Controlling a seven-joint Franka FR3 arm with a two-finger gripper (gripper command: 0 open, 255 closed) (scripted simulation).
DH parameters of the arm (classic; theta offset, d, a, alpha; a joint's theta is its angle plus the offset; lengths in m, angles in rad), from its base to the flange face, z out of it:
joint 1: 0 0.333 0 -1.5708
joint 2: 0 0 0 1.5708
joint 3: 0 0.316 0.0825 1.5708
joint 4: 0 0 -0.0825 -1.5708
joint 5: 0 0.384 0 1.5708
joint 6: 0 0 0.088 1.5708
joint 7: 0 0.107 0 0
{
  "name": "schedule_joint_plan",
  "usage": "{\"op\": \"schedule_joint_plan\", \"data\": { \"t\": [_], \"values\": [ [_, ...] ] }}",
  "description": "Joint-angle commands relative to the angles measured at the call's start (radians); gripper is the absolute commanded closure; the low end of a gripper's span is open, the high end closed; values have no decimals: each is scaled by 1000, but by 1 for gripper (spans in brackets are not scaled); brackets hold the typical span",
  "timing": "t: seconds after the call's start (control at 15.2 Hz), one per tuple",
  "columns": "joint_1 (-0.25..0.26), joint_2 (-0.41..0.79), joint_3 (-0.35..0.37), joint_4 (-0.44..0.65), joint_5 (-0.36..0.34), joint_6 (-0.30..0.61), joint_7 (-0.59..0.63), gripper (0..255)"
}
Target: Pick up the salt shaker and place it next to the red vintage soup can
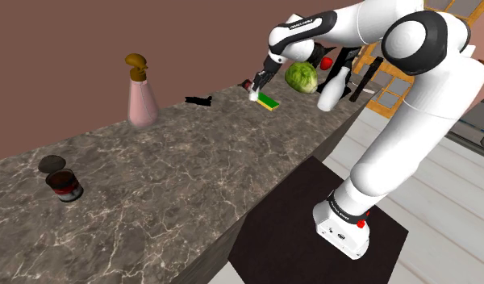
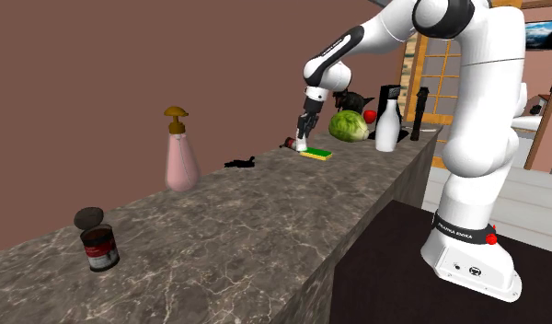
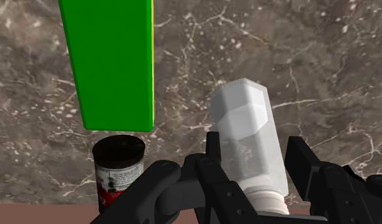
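salt shaker: white faceted body at the far end of the counter, just beside the green-and-yellow sponge; it sits between the fingers, what looks like its cap end toward the palm.
gripper: clenched on the shaker, one finger against each side; taken across the narrow body so it cannot roll out.
lift: cannot tell whether the base is off the stone.
red soup can: upright, lid raised, at the opposite end of the counter, well apart from the shaker; judged the target.
small dark-topped can: near the shaker; a lookalike, easily knocked.
pink soap dispenser: between the two ends, toward the wall; the carry should pass in front of it.
step: grasp made, long carry ahead.
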State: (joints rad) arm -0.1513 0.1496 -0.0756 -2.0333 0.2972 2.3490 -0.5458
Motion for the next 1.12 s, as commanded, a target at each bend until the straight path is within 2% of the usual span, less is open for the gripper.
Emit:
{"op": "schedule_joint_plan", "data": {
  "t": [0.0,0.4,0.92,0.99,1.06],
  "values": [
    [-1,14,2,-10,8,24,-10,255],
    [-2,57,8,-38,34,92,-39,255],
    [-3,59,9,-39,36,95,-40,255],
    [-3,59,9,-39,36,95,-40,0],
    [-3,59,9,-39,36,95,-40,0]
  ]
}}
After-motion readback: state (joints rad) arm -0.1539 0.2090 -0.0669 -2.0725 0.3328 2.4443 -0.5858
